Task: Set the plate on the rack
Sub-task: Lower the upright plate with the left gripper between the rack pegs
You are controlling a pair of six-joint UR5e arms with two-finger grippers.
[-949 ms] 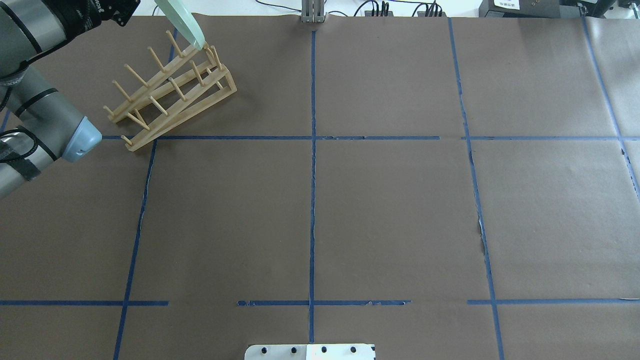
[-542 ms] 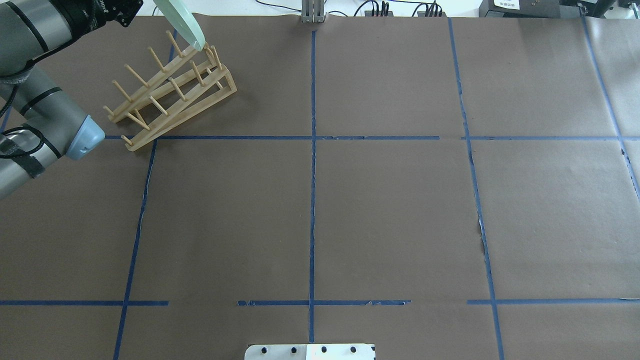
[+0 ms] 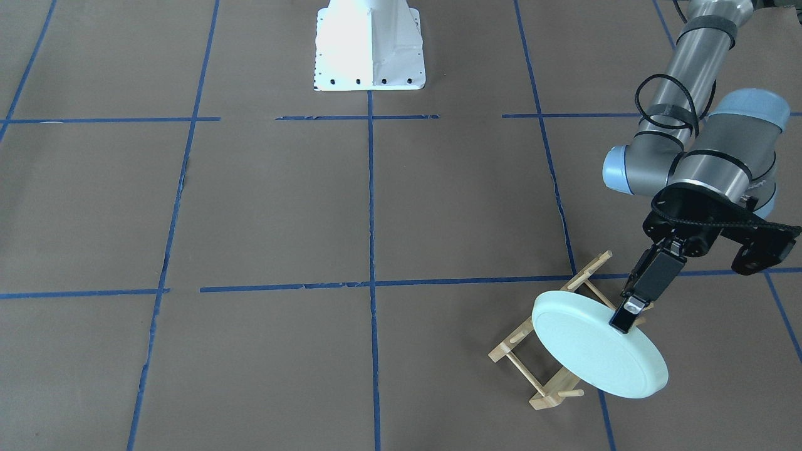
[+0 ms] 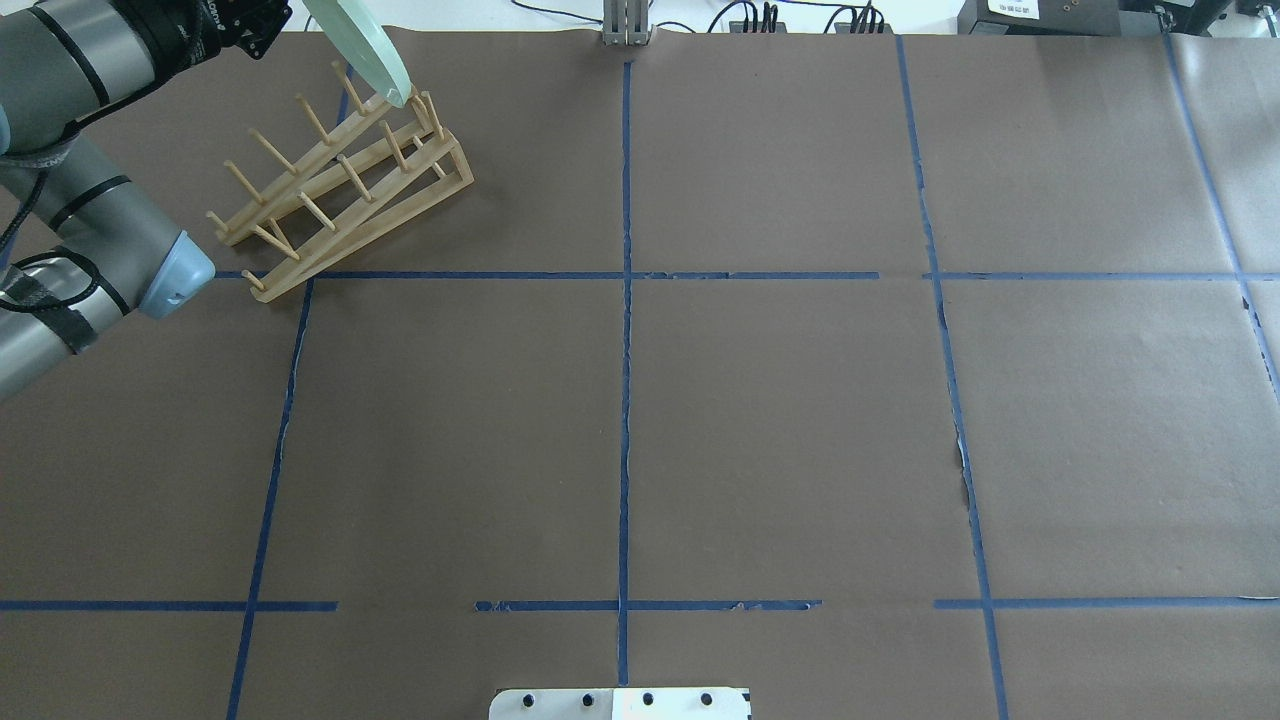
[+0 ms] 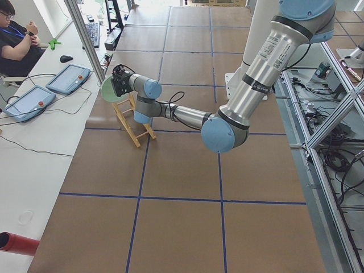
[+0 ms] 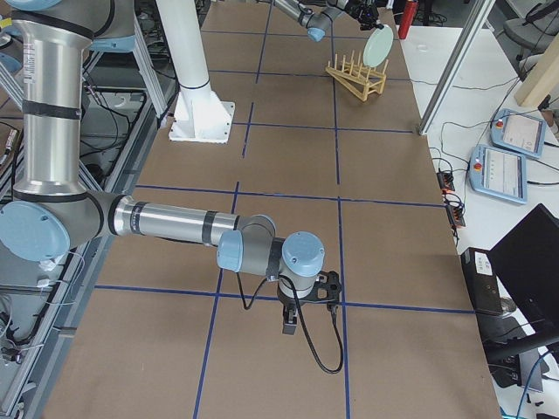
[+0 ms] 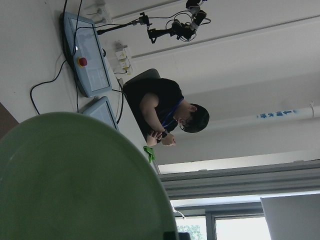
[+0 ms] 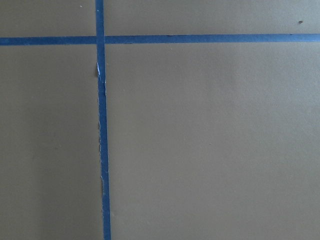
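My left gripper [image 3: 624, 318] is shut on the upper rim of the pale mint-green plate [image 3: 589, 351] and holds it on edge, tilted. The plate's lower edge is just above the far end of the light wooden rack [image 3: 552, 387]. In the overhead view the plate [image 4: 365, 45] overlaps the rack [image 4: 340, 185] at the far left of the table. The plate's back fills the lower left of the left wrist view [image 7: 75, 185]. My right gripper [image 6: 288, 323] hangs low over the brown table, far from the rack; I cannot tell whether it is open or shut.
Brown paper with a blue tape grid [image 4: 625, 275] covers the table. The robot's white base [image 3: 368, 44] stands at the near middle edge. A side table with tablets [image 5: 68, 79] and a seated operator [image 5: 17, 40] lies just beyond the rack.
My left arm's elbow and wrist have shifted slightly to the right. The plate stays at the rack's far end, nearly where it was.
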